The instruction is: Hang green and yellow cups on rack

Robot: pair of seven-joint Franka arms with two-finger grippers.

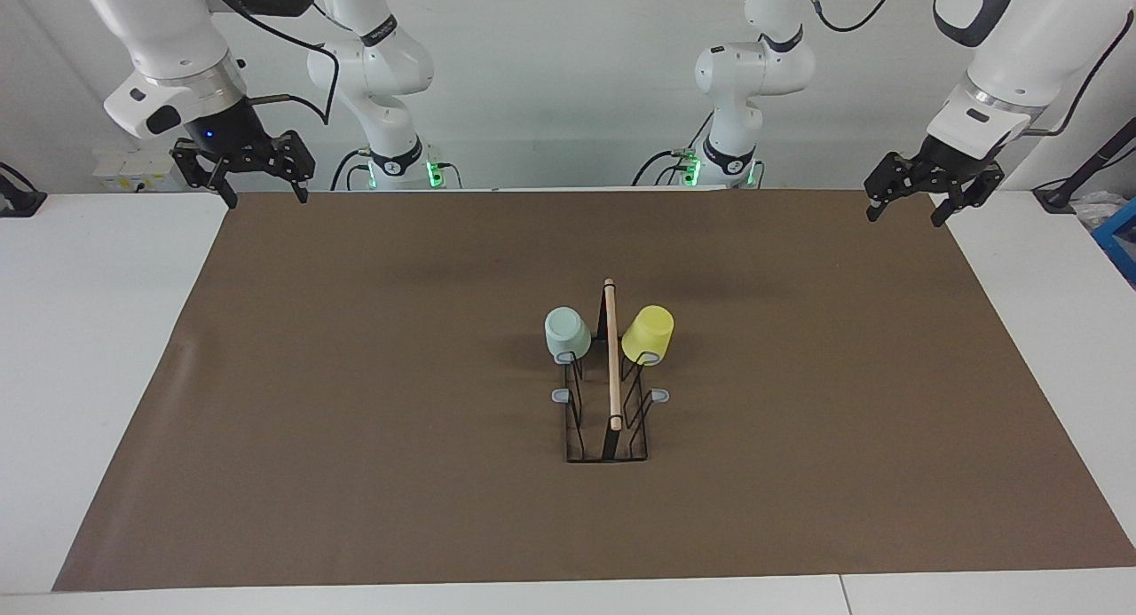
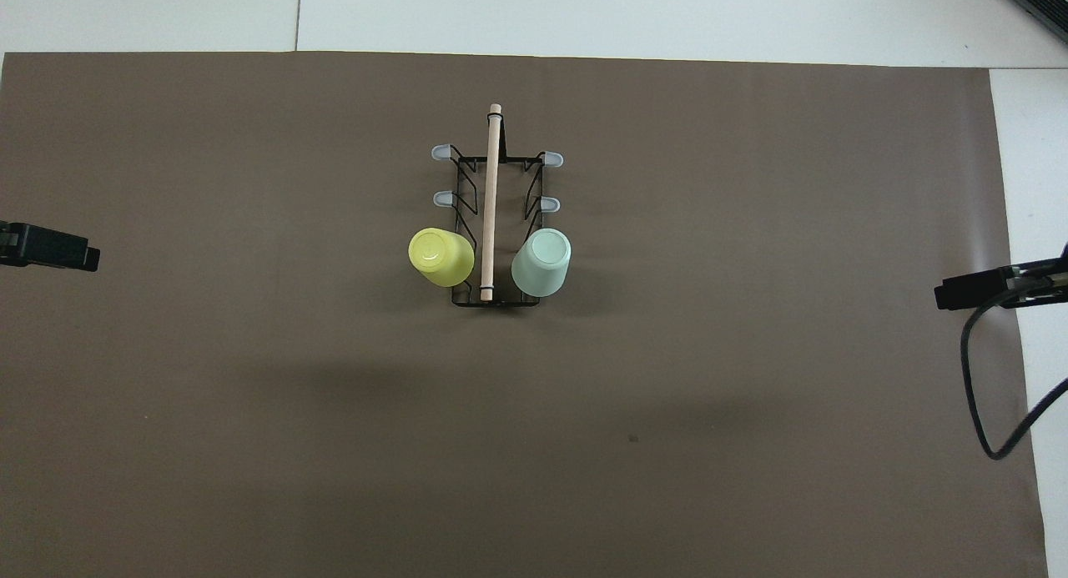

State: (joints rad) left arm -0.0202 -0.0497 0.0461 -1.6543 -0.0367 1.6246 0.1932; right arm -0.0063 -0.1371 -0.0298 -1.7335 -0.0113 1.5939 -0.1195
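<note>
In the middle of the table (image 1: 266, 420), the facing view shows the green cup (image 1: 567, 333) and yellow cup (image 1: 648, 334) upturned on the rack (image 1: 611, 393) pegs nearest the robots; the task looks done. Overhead, the left hand (image 2: 50, 248) and right hand (image 2: 980, 288) wait at the table's ends, both open and empty.

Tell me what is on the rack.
The green cup and yellow cup hang upside down on the rack's pegs nearest the robots, one each side of the wooden rod. Their pegs are covered.
</note>
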